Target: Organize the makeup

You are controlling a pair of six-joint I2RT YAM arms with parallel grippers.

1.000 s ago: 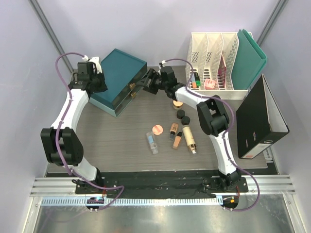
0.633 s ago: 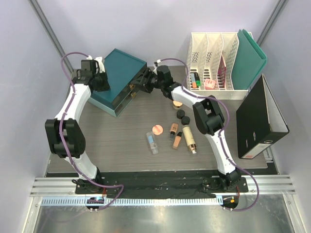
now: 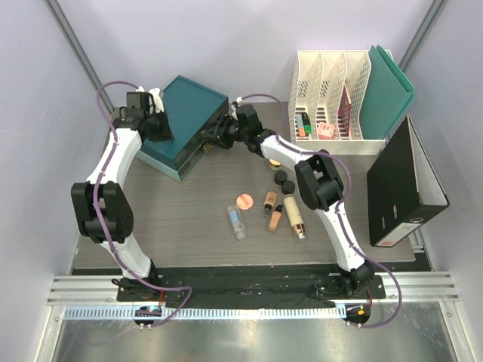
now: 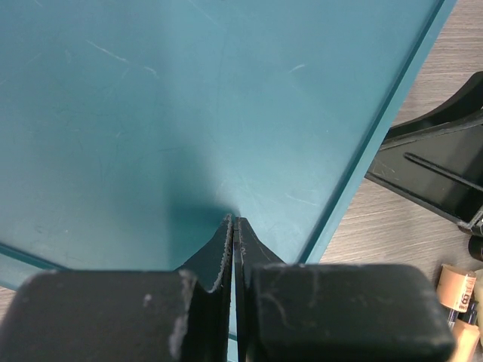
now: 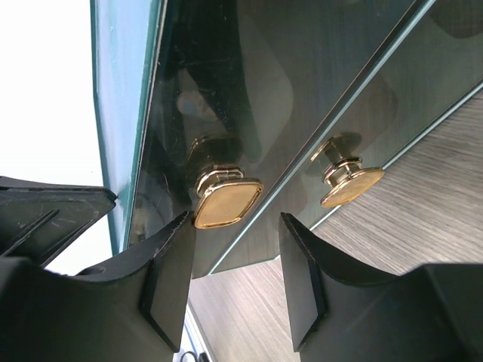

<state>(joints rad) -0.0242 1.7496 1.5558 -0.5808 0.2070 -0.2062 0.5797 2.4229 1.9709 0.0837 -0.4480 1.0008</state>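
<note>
Right wrist view: right end effector (image 5: 235,256) open astride upper gold knob (image 5: 226,202) of teal drawer box (image 3: 189,113); left end effector (image 4: 235,226) closed, pressing lid. Loose makeup (image 3: 273,219) mid-surface (image 3: 189,219). Likely risk: off-centre pinch slipping, box sliding.

From above, the right pincer (image 3: 216,132) was too small to show its fingertips against the teal box (image 3: 192,105). In the right wrist view, whether either pad (image 5: 170,279) touched the upper gold knob (image 5: 226,200) could not be told. The left wrist view cut the box off on three sides, and a tan bottle (image 4: 457,288) at its right edge. Labels on the makeup (image 3: 294,216) were unreadable.
</note>
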